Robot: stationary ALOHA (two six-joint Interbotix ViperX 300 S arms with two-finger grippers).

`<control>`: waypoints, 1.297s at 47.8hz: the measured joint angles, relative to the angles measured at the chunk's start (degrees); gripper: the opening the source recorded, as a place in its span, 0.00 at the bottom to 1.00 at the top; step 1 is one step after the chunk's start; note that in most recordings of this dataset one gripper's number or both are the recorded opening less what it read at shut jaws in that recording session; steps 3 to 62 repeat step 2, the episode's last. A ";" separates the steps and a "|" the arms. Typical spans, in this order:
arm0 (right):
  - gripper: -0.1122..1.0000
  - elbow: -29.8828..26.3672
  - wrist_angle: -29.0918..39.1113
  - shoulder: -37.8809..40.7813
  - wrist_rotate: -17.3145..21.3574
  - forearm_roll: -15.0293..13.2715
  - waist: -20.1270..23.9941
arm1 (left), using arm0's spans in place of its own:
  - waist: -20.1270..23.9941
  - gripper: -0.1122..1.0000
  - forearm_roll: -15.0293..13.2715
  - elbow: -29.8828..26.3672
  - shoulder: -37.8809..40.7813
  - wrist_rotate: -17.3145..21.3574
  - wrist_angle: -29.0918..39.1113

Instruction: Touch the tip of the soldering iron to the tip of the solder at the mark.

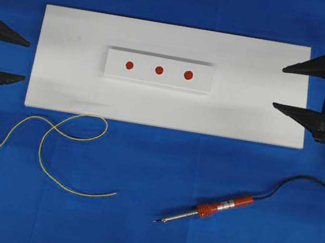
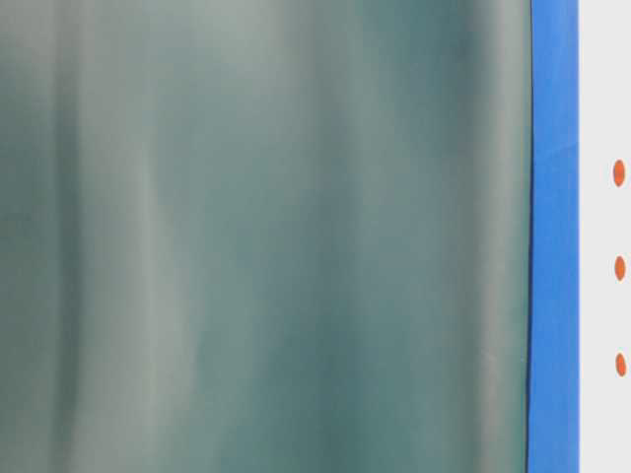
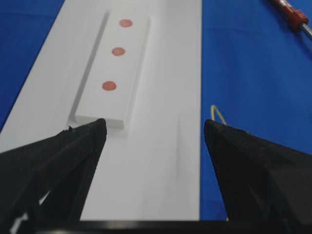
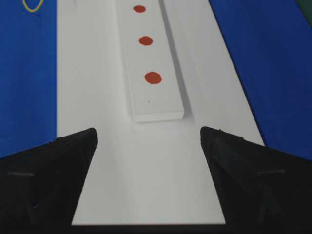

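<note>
Here both grippers, left point(image 1: 8, 57) and right point(image 1: 290, 88), are gaping empty; iron point(image 1: 217, 208) and solder point(image 1: 55, 145) are lying apart on the cloth point(image 1: 160, 176).

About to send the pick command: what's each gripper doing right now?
Left gripper: open, holding nothing.
Right gripper: open, holding nothing.

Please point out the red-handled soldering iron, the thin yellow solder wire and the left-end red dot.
red-handled soldering iron point(image 1: 225, 205): overhead view, on its handle.
thin yellow solder wire point(image 1: 40, 151): overhead view, on its loop.
left-end red dot point(image 1: 130, 65): overhead view, its centre.
</note>
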 measured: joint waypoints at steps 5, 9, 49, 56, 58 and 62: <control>0.84 0.00 0.00 0.00 -0.09 -0.09 0.00 | 0.00 0.79 0.00 0.00 0.00 0.00 0.09; 0.84 0.00 0.00 0.00 -0.09 -0.09 0.00 | 0.00 0.79 0.00 0.00 0.00 0.00 0.09; 0.84 0.00 0.00 0.00 -0.09 -0.09 0.00 | 0.00 0.79 0.00 0.00 0.00 0.00 0.09; 0.84 0.00 0.00 0.00 -0.09 -0.09 0.00 | 0.00 0.79 0.00 0.00 0.00 0.00 0.09; 0.84 0.00 0.00 0.00 -0.09 -0.09 0.00 | 0.00 0.79 0.00 0.00 0.00 0.00 0.09; 0.84 0.00 0.00 0.00 -0.09 -0.09 0.00 | 0.00 0.79 0.00 0.00 0.00 0.00 0.09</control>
